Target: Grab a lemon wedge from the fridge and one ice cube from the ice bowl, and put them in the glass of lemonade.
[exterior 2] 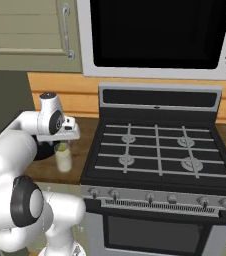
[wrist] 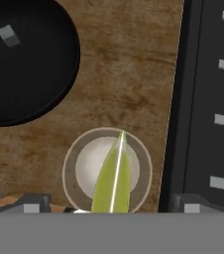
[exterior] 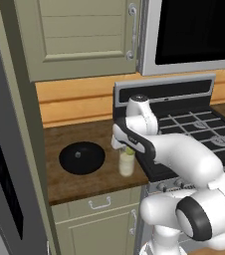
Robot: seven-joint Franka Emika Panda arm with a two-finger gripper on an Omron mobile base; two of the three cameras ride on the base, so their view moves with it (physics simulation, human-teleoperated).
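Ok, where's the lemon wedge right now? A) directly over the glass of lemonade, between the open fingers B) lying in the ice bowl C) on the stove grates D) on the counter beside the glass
A: in the hand view the lemon wedge sits over the mouth of the glass of lemonade, with the gripper open at either side.

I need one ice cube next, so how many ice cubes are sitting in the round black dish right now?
1. A single small grey ice cube lies near the middle of the round shallow black dish, on the wooden counter left of the clear lemonade glass.
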